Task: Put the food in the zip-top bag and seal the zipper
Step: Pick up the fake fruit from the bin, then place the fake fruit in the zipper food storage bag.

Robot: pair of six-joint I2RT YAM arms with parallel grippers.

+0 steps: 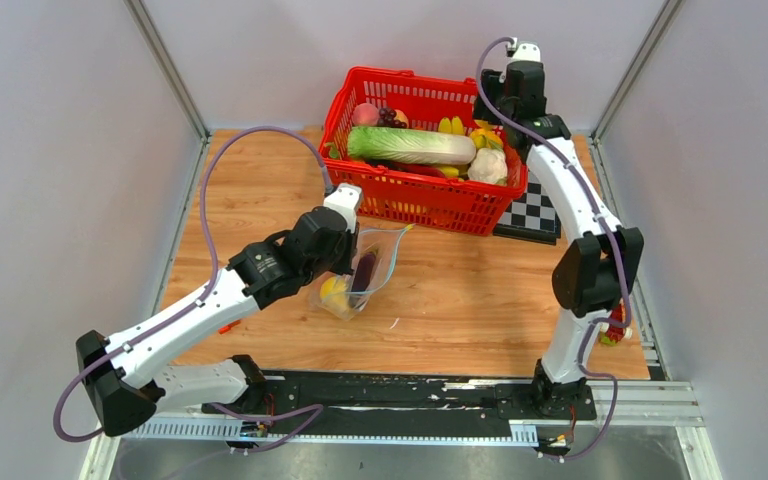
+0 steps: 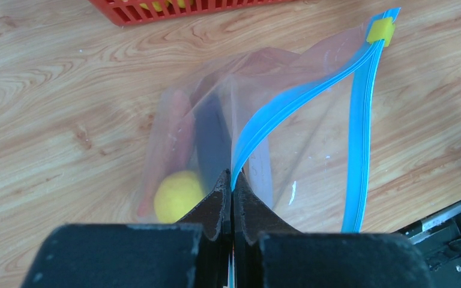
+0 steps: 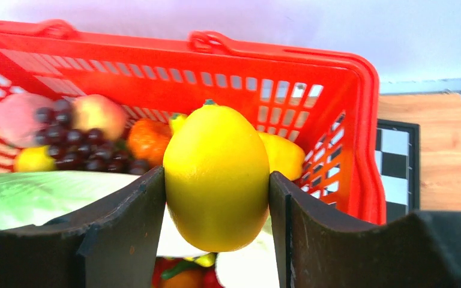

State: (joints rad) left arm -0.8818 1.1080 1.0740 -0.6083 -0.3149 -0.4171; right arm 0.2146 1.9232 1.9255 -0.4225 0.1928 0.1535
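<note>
Two items gripped: left jaws pinched closed on clear crinkly zip-top bag (image 2: 300, 150) on wooden table (image 1: 460, 300), round yellow fruit (image 2: 177, 195) inside; right jaws clamp yellow plastic lemon (image 3: 216, 177) over red plastic basket (image 3: 348, 66).

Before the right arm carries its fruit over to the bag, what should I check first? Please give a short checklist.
1. Right gripper clamps the yellow fruit on both sides: ok.
2. Left gripper pinches the zip-top bag at its zipper: ok.
3. Bag mouth spread open: ok.
4. Fruit lifted clear of the red basket rim: cannot tell.
5. Room in the bag beside the yellow ball and eggplant: cannot tell.
</note>
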